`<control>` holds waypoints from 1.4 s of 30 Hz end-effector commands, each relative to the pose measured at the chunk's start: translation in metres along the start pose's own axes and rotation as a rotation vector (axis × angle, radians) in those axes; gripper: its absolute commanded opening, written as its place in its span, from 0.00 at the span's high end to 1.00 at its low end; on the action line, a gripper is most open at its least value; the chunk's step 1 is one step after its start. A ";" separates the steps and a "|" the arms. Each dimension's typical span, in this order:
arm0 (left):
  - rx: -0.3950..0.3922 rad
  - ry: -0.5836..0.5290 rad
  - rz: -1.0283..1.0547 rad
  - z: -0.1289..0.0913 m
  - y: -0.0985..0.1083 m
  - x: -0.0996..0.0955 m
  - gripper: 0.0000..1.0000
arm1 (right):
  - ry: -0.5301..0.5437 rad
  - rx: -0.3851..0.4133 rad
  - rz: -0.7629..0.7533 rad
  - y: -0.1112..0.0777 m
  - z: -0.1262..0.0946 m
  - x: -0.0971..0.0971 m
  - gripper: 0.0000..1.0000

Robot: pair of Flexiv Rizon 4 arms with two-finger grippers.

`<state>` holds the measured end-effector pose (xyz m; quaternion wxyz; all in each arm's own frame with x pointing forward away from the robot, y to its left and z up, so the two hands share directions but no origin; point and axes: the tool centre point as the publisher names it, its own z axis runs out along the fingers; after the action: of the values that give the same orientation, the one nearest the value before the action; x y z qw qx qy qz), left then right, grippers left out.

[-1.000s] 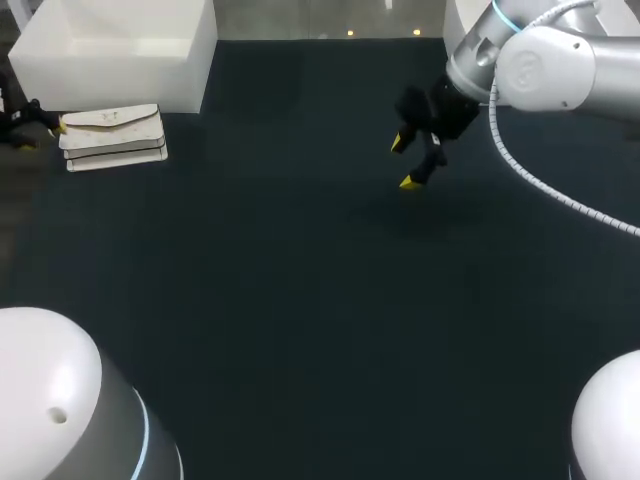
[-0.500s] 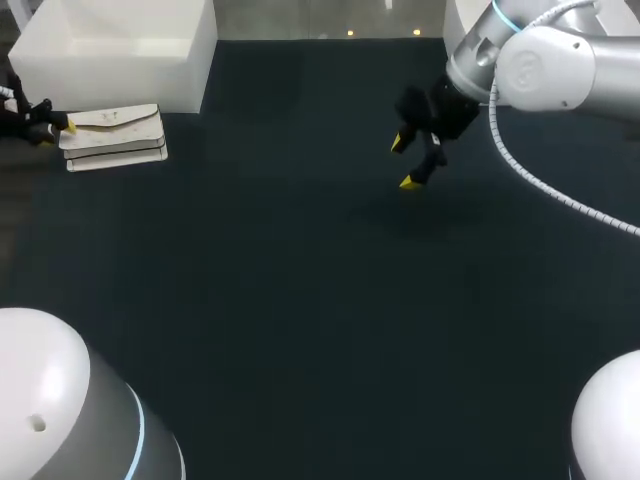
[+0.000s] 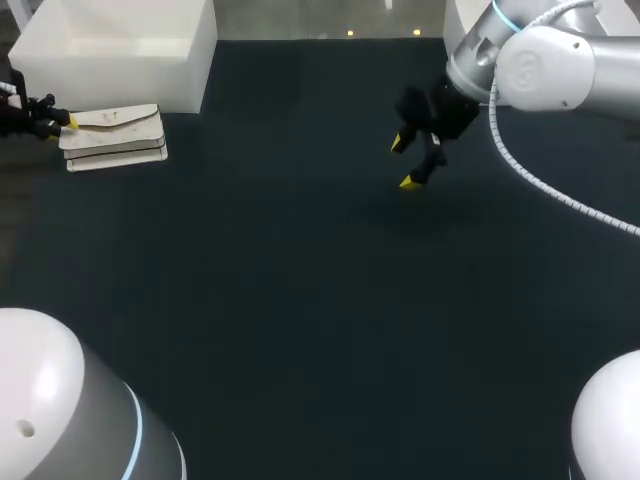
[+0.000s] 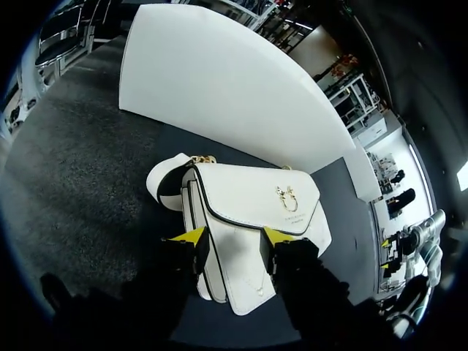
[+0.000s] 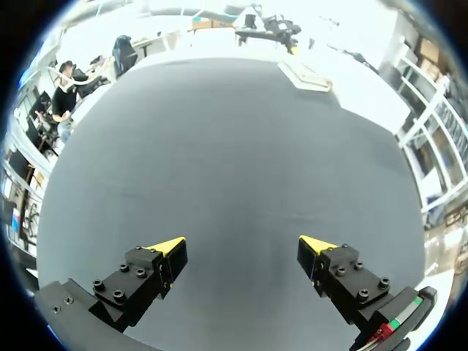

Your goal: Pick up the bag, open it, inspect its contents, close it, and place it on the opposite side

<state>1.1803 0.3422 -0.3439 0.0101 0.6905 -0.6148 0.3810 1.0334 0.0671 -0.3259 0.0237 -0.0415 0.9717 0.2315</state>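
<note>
Now the left gripper (image 4: 234, 236) has edged in to straddle, fingers spread, the end of the white bag (image 4: 252, 208) lying just beside the white box (image 4: 219, 95), so pickup looks imminent, while the right gripper (image 3: 405, 162), also spread, hangs well away from that box.

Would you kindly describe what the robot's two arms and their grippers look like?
The right arm is smooth, rounded and white-grey, with a light-blue ring and a white ribbed cable alongside. The left arm shows a white dome with a blue band. The left gripper and right gripper are black and blocky, with yellow wedge-shaped tips.
</note>
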 end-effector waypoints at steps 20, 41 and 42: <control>-0.010 0.034 -0.027 0.008 -0.004 0.004 0.67 | 0.003 -0.001 0.000 0.000 0.000 -0.001 0.00; -0.005 0.072 -0.112 0.003 0.012 0.005 0.64 | 0.003 -0.001 0.000 0.000 0.000 -0.001 0.00; -0.006 0.071 -0.111 0.002 0.012 0.005 0.65 | 0.003 -0.001 0.000 0.000 0.000 -0.001 0.00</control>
<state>1.1758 0.3327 -0.3462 0.0577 0.7107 -0.5774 0.3977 1.0335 0.0671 -0.3259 0.0235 -0.0415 0.9717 0.2314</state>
